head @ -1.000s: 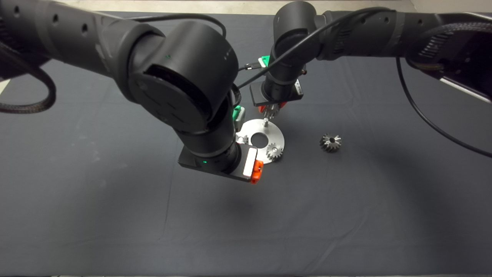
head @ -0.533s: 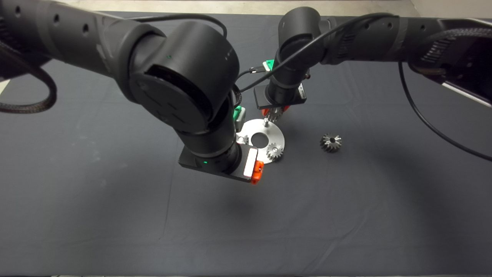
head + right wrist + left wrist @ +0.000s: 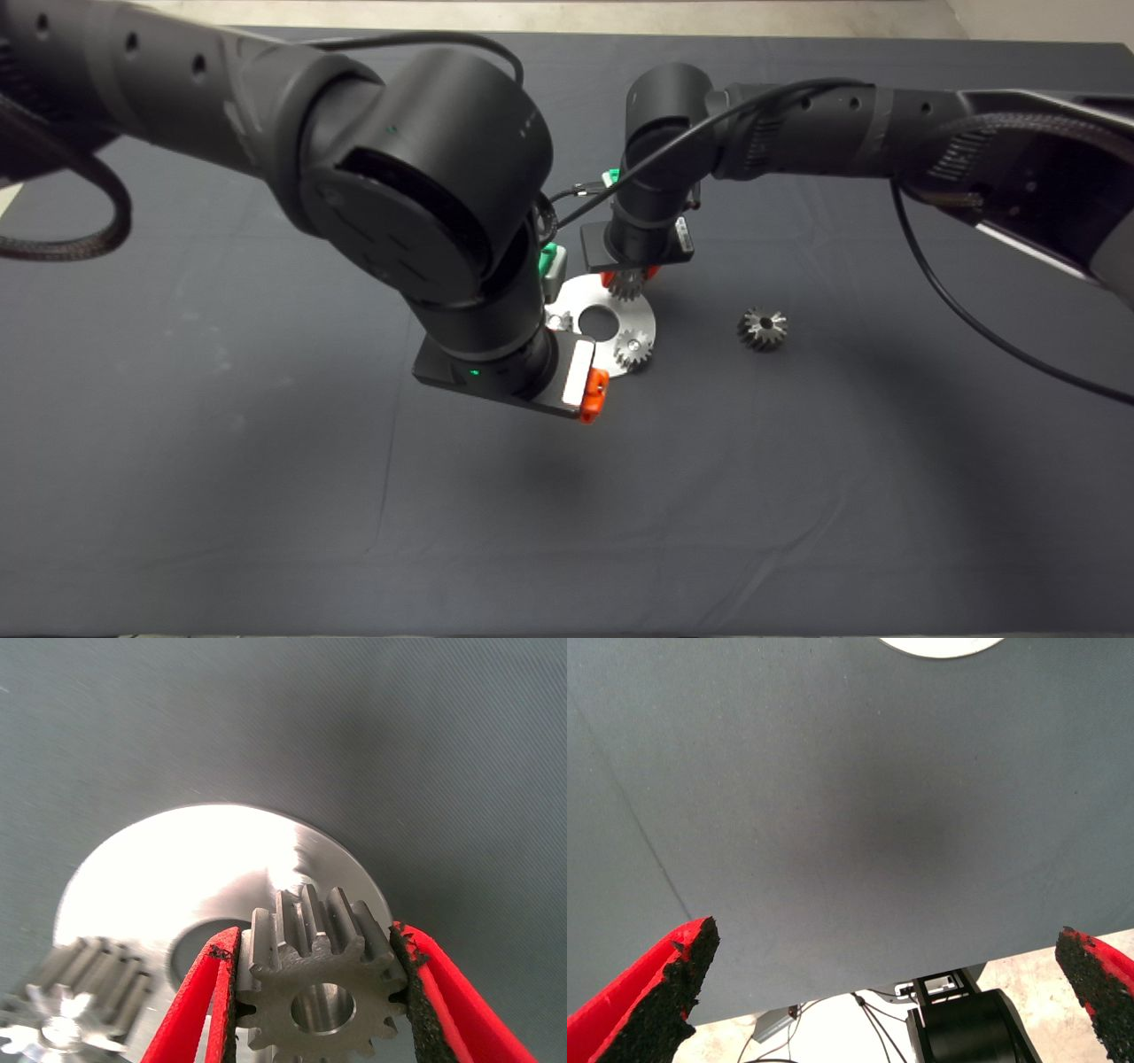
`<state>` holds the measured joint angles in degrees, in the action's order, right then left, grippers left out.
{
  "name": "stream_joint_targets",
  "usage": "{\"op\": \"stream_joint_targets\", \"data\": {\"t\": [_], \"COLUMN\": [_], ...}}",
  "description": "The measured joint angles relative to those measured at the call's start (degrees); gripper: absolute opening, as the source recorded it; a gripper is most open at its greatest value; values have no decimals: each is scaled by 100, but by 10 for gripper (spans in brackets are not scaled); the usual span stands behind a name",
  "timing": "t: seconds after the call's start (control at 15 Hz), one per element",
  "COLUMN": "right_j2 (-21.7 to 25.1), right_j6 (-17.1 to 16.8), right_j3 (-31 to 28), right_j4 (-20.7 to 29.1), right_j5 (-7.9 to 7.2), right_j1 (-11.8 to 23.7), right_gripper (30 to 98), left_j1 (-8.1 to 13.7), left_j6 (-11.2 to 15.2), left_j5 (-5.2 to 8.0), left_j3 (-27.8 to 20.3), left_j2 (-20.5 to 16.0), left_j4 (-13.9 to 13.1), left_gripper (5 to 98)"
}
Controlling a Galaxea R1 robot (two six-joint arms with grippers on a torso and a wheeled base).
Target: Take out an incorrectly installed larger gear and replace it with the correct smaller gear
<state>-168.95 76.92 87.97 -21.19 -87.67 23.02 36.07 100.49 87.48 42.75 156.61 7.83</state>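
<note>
Writing or branding cannot be read on any part. The smaller gear (image 3: 312, 985) is clamped between the right gripper (image 3: 314, 997) fingers above the far rim of the round plate (image 3: 640, 312); the larger gear (image 3: 762, 328) lies on the mat (image 3: 221, 496), right of the plate. The left gripper (image 3: 877, 992) is held wide open near the plate's near-left edge.

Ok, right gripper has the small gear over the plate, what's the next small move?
Probably ease the right gripper straight down: it is shut on the small bright silver steel gear just above the round silver metal plate, bore facing down, not yet seated.
</note>
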Motion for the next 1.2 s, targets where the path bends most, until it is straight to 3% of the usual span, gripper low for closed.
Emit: {"op": "stream_joint_targets", "data": {"t": [0.67, 1.2], "right_j2": [-117, 144], "right_j6": [-41, -105], "right_j3": [119, 153], "right_j4": [-11, -48], "right_j5": [13, 2], "right_j1": [66, 79], "right_gripper": [373, 372], "left_j1": [-2, 0], "left_j6": [-13, -18], "left_j5": [-2, -2], "left_j3": [201, 212], "left_j2": [246, 251], "left_j4": [11, 11], "left_gripper": [976, 976]}}
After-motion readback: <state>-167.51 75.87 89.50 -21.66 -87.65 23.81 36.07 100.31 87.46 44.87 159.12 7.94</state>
